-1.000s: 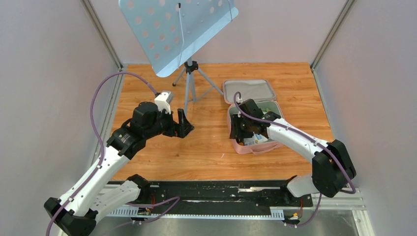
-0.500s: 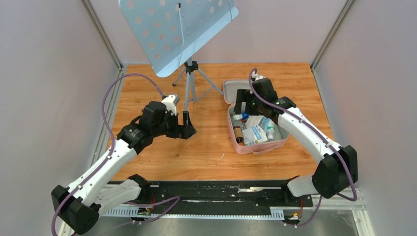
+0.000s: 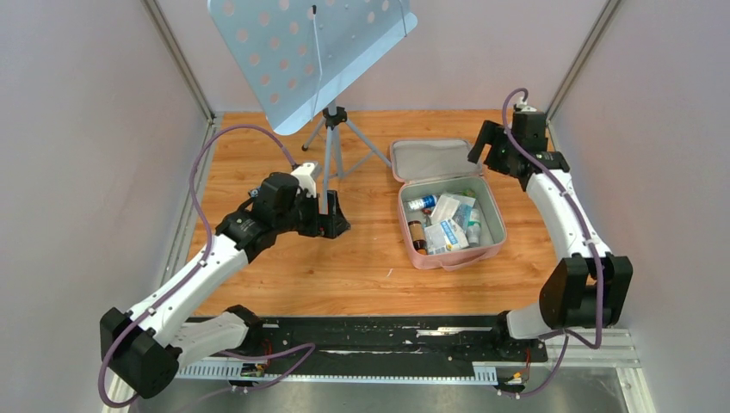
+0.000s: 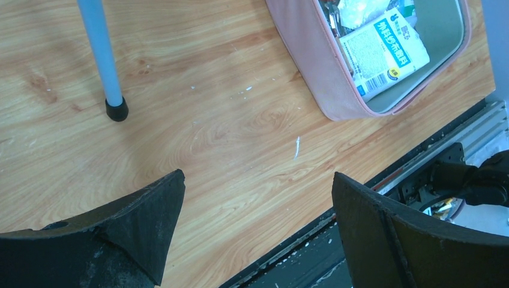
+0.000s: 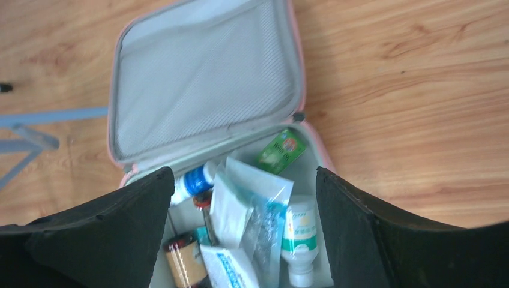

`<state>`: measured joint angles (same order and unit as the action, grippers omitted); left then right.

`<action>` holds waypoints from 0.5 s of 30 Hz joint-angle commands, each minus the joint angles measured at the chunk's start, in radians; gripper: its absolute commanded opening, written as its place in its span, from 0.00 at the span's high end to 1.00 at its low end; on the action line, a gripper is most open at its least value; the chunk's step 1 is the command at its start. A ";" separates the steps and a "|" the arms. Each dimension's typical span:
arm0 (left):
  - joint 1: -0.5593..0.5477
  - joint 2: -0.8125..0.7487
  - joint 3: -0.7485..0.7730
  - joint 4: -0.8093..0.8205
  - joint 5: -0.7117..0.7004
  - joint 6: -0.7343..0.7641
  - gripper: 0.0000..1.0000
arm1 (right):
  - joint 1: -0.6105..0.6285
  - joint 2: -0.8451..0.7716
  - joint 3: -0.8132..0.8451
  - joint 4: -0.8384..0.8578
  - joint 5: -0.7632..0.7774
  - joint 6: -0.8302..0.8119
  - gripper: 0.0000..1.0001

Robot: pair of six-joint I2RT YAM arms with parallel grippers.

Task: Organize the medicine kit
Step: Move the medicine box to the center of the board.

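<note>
The medicine kit (image 3: pixel 448 261) lies open right of centre, its pink walls around a grey lining and its lid (image 3: pixel 435 160) flat behind it. Inside are a blue-white packet (image 4: pixel 384 51), a clear pouch (image 5: pixel 252 210), a white bottle with a green label (image 5: pixel 298 234), a blue-capped bottle (image 5: pixel 195 180), a small green box (image 5: pixel 280 150) and a brown bottle (image 5: pixel 183 258). My right gripper (image 3: pixel 484 146) hangs open and empty above the kit's far right corner, looking down into it (image 5: pixel 243 171). My left gripper (image 3: pixel 331 217) is open over bare wood left of the kit (image 4: pixel 258 175).
A music stand with a perforated blue-grey plate (image 3: pixel 301 52) stands on a tripod (image 3: pixel 331 146) at the back left; one foot (image 4: pixel 116 109) rests near my left gripper. A black rail (image 3: pixel 370 335) runs along the near table edge. Grey walls enclose three sides.
My right gripper has opened, risen out of the kit and swung back to the far right. The left arm has edged slightly right toward the kit.
</note>
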<state>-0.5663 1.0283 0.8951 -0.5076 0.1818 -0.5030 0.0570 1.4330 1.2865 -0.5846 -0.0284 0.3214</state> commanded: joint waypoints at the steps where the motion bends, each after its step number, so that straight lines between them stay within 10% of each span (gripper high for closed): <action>1: 0.005 0.035 0.040 0.052 0.025 0.003 0.00 | -0.047 0.107 0.098 0.077 -0.037 -0.038 0.18; 15: 0.005 0.060 0.048 0.042 0.000 0.008 0.00 | -0.151 0.599 0.469 0.067 -0.233 0.013 0.22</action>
<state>-0.5663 1.0927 0.9062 -0.4858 0.1875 -0.5022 -0.0479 1.9491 1.6604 -0.5404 -0.1471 0.2901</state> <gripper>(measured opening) 0.999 0.772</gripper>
